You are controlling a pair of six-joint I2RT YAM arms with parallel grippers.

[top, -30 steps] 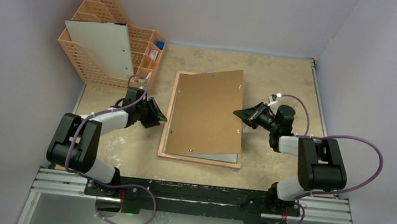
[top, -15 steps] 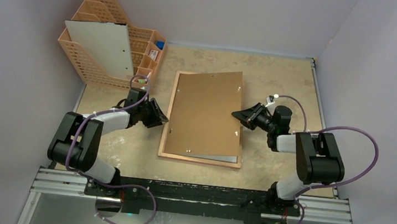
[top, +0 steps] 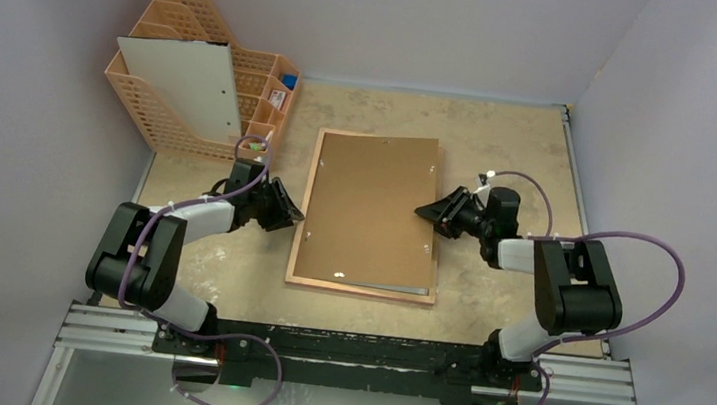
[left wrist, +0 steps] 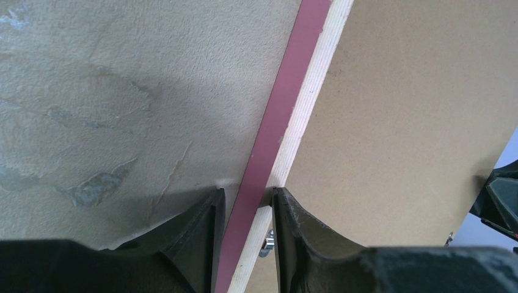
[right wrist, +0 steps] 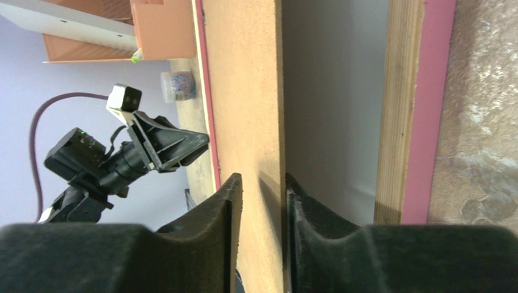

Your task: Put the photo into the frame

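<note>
Currently the frame [top: 355, 290] lies face down mid-picture, with the backing board [top: 369, 204] on it. The left tool [left wrist: 247, 195] narrowly straddles the frame's left rail, and the right tool [right wrist: 261, 180] straddles the board's right edge. I cannot tell whether either grips. Releasing off-square could leave the board askew over the pale sheet [right wrist: 333, 91] beneath.

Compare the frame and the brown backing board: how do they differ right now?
The frame is pink-edged; the backing board is plain brown. The frame is slightly bigger, its rim showing along the board's left and near sides. The left gripper straddles the frame's rim, the right gripper the board's edge. Both are flat rectangles, roughly aligned.
</note>
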